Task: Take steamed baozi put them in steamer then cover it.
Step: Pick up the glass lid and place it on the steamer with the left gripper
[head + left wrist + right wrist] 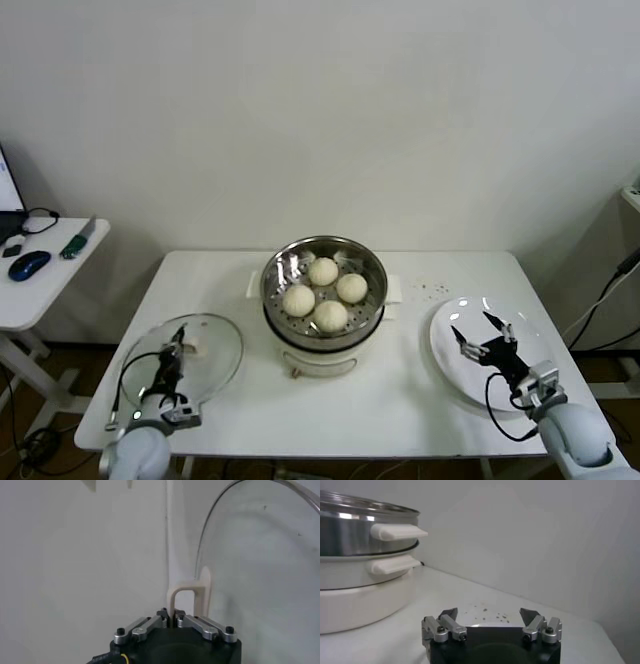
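Observation:
Several cream-white baozi [323, 271] lie inside the shiny steamer [272, 303], which stands on its white pot base at the table's middle. The clear glass cover [222, 365] lies flat on the table to the left of the steamer. My left gripper [178, 345] is shut on the cover's cream bar handle [192, 587], with the jaws pinched on one leg of it [171, 614]. My right gripper [478, 335] hangs open over the flat white plate [445, 362] at the right, holding nothing [489, 614]. The steamer's wall [350, 530] and side handles show in the right wrist view.
A few dark specks [432, 290] dot the table between the steamer and the plate. A white side table [50, 285] with a blue mouse [28, 265] stands to the left, apart from the work table. The wall is close behind.

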